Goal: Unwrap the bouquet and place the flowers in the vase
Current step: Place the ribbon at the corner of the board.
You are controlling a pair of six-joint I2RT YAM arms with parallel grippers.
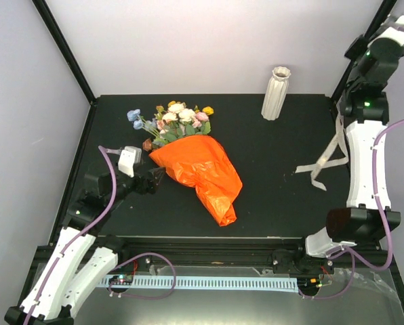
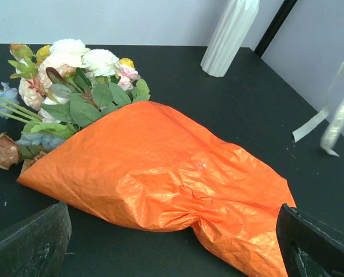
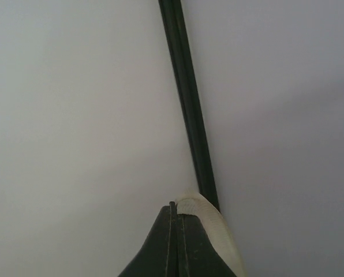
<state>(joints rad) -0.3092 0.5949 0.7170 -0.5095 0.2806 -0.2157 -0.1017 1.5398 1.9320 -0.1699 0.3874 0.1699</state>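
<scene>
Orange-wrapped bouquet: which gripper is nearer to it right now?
Left. The left gripper, open, sits right beside the bouquet; the right gripper is raised high at the far right, shut on the cream ribbon.

The stems of the flowers (image 2: 79,81) are mostly buried inside the orange paper (image 2: 160,173), so I can't tell how they lie in there, but some poke out bare on the left in my left wrist view. In my left wrist view the vase (image 2: 230,34) is cut off at twelve o'clock, rim out of frame, and the ribbon (image 2: 333,115) runs off at three o'clock. The left tool (image 2: 172,245) shows only two dark finger corners, at seven and five o'clock. On the right wrist I get just a sliver of ribbon at the pressed-together fingers of the right tool (image 3: 173,210), the rest lost at six o'clock.
</scene>
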